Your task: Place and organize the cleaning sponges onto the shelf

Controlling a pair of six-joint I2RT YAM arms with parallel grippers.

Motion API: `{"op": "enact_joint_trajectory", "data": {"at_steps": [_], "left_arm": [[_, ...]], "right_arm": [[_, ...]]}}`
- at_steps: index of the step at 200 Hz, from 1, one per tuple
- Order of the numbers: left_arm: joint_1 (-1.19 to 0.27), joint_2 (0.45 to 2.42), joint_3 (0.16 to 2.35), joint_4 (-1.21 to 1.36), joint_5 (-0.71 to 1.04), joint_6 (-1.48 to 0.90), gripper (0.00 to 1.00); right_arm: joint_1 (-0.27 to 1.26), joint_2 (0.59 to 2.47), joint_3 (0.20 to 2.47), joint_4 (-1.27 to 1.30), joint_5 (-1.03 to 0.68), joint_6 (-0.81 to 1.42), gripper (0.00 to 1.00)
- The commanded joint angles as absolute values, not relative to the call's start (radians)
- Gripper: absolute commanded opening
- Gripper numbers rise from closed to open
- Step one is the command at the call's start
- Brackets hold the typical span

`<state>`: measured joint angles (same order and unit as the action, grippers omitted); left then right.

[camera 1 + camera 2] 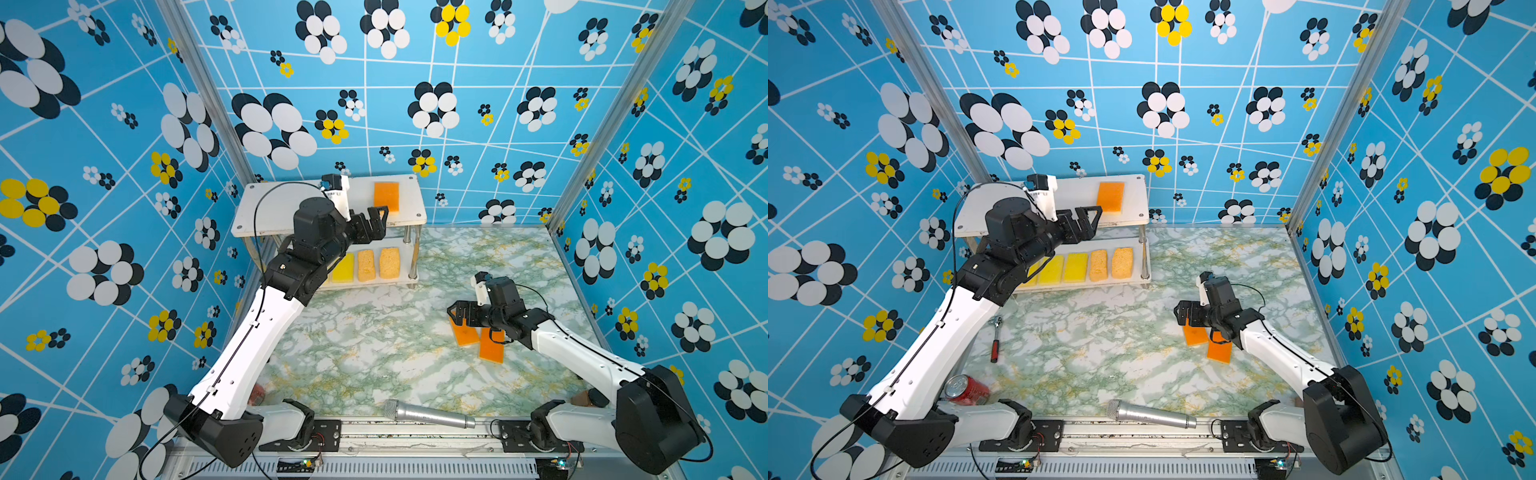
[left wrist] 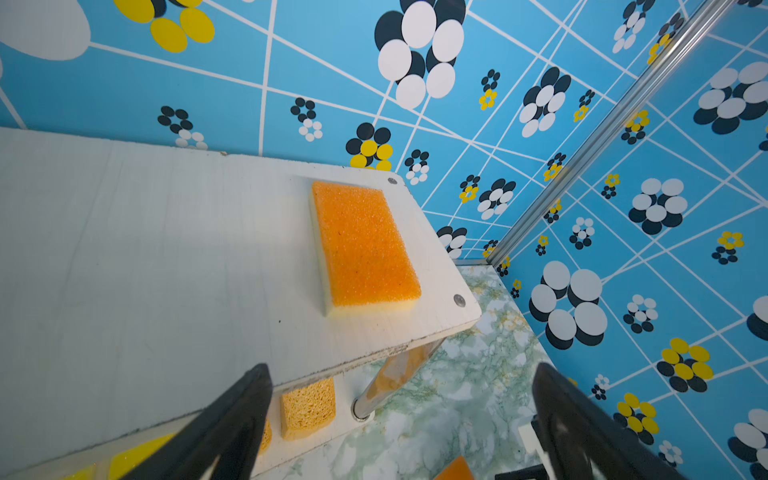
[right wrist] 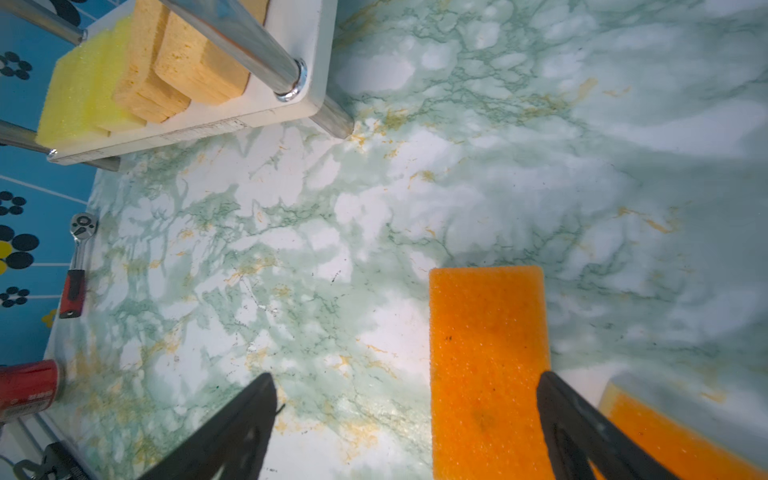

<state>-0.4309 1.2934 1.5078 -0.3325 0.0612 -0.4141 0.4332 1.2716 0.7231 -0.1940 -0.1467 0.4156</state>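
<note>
Filling the shelf [image 1: 286,205] looks mostly done. Its lower board carries a row of yellow sponges [image 1: 1075,267], partly hidden behind the left arm, then two tan sponges [image 1: 1099,264] at the right end, all side by side. On the top board lies one top sponge [image 2: 363,245], orange face up, at the right end and square to the edge; what else shows of that board is bare. Two more orange ones lie on the counter [image 1: 374,353] — the loose sponge [image 3: 486,365] and, just beside it, a second sponge [image 3: 673,432]. Whether they touch I cannot tell.

The left fingers [image 2: 249,399] are spread wide and hold nothing, hovering at the front edge of the top board near the top sponge. The right fingers [image 3: 257,399] are also apart and empty, low over the loose sponge, which sits between them but close against one side.

So the step in hand, I judge, is the pick of that loose sponge. The next move calls for centring the right fingers across its narrow width, dropping and closing — without snagging its neighbour. Then comes a carry to the top board beside the top sponge, once the left arm clears the shelf front.
</note>
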Motion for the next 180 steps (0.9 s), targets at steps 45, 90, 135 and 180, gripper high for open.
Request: {"op": "enact_joint_trajectory", "data": {"at_steps": [45,90,135,180], "left_arm": [[-0.541,1.226,1.256,-0.291,0.137,-0.371,0.99],[-0.581,1.22,1.159,-0.362,0.159,-0.369,0.99],[-0.589,1.183,1.067,-0.37,0.161,-0.392,0.99],[-0.606,1.188,1.029,-0.382,0.183,-0.389,0.99]], "right_arm": [[0.428,1.351,0.723,-0.254,-0.111,0.442,0.99],[0.428,1.407,0.71,-0.248,-0.151,0.454,0.99],[0.432,1.466,0.709,-0.217,-0.226,0.471,0.99],[0.454,1.513,0.695,-0.119,-0.356,0.493,0.99]]}}
